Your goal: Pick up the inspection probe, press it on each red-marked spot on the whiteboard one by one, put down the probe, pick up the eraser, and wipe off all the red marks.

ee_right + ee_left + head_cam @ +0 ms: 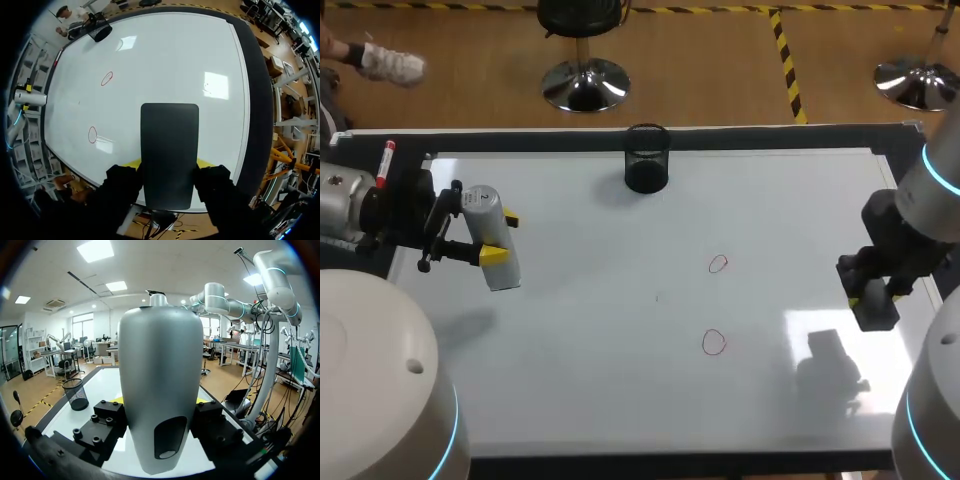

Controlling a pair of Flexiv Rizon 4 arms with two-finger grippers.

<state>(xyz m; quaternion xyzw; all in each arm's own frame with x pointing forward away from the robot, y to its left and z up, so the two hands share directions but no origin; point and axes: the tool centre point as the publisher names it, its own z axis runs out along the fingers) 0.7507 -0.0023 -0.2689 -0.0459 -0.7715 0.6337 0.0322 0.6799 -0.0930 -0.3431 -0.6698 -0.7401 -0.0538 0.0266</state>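
Note:
My left gripper (500,237) hovers over the whiteboard's (600,330) left side, shut on the grey, bottle-shaped inspection probe (492,240), which is roughly upright. In the left wrist view the probe (160,390) fills the space between the fingers of the left gripper (159,402). My right gripper (870,295) is near the board's right edge, shut on the black eraser (876,310). From the right wrist, the eraser (169,150) sticks out ahead of the right gripper (169,165). Two red circles (718,264) (714,343) are drawn mid-board, well apart from both grippers.
A black mesh cup (647,158) stands at the board's far edge, near the middle. A red-capped marker (386,163) lies on the dark frame at the far left. The right arm's shadow falls on the board near the front right.

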